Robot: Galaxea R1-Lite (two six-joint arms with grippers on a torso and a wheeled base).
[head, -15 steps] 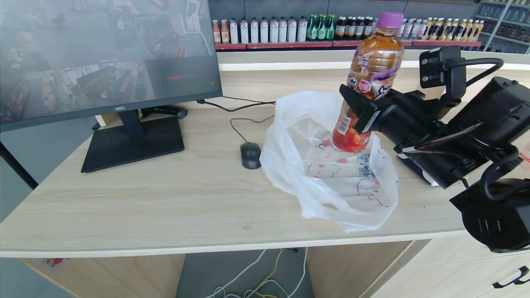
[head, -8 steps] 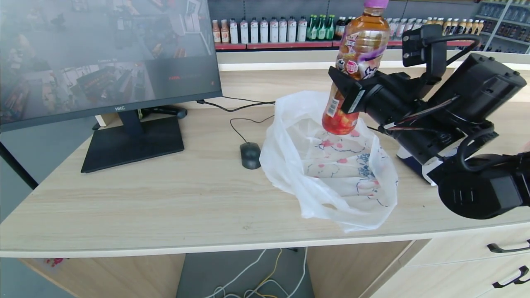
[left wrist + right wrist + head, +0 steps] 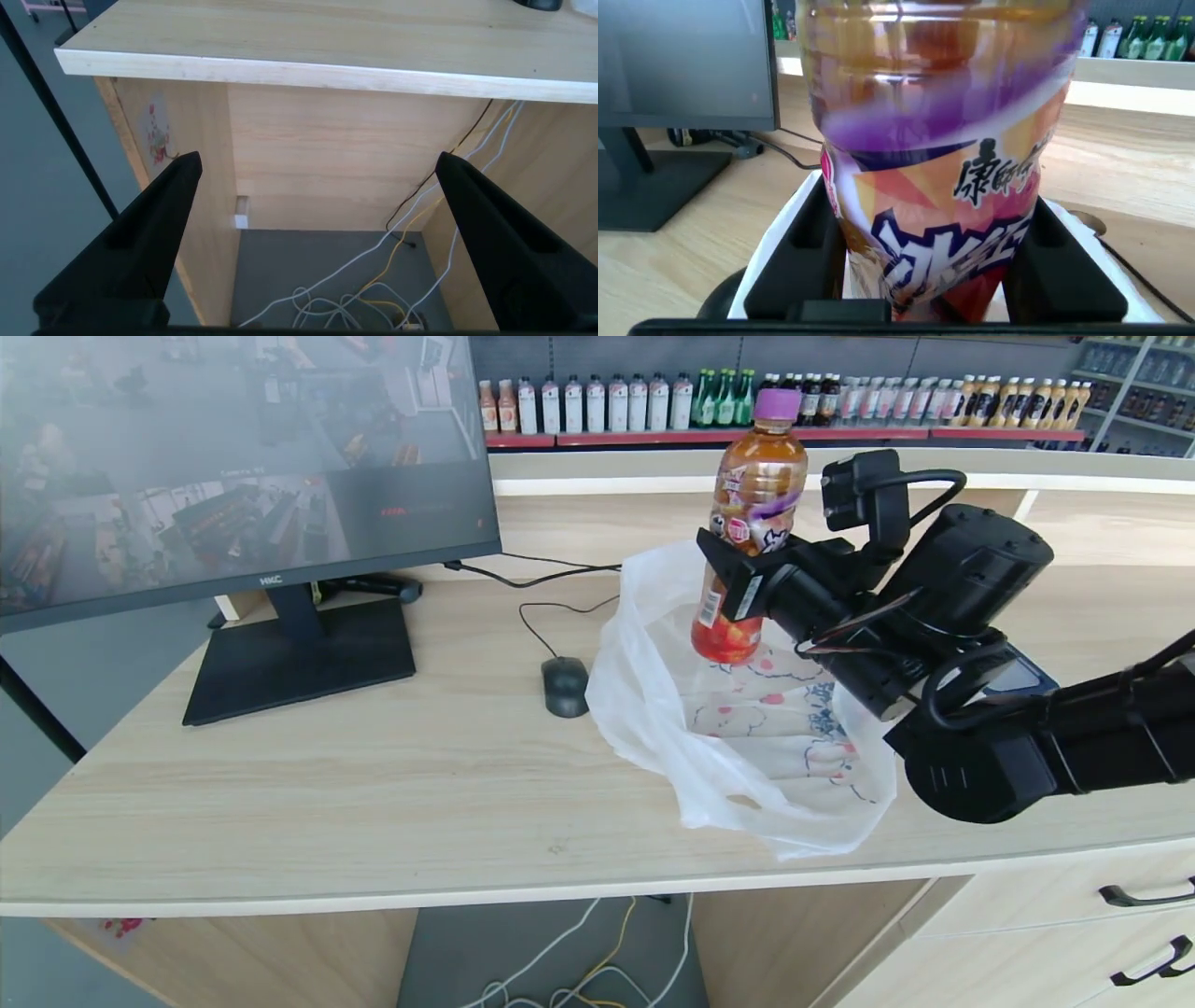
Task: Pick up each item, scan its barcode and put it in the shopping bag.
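A bottle of amber drink (image 3: 750,513) with a purple cap and a bright label is held upright over the open white plastic shopping bag (image 3: 747,709) on the wooden counter. My right gripper (image 3: 739,586) is shut on the bottle's lower half, and its base hangs just above the bag's mouth. From the right wrist camera the bottle (image 3: 943,168) stands close up between the black fingers (image 3: 808,252). My left gripper (image 3: 313,238) hangs open below the counter's edge, facing the space under the desk, with nothing between its fingers.
A monitor (image 3: 233,457) on a black stand sits at the counter's left. A black mouse (image 3: 565,685) lies just left of the bag, its cable running back. A white and dark blue box lies under my right arm. Shelves of bottles (image 3: 747,397) line the back wall.
My right arm has carried the bottle leftward and farther from the camera, then lowered it toward the bag's mouth. The bag and the mouse have not moved.
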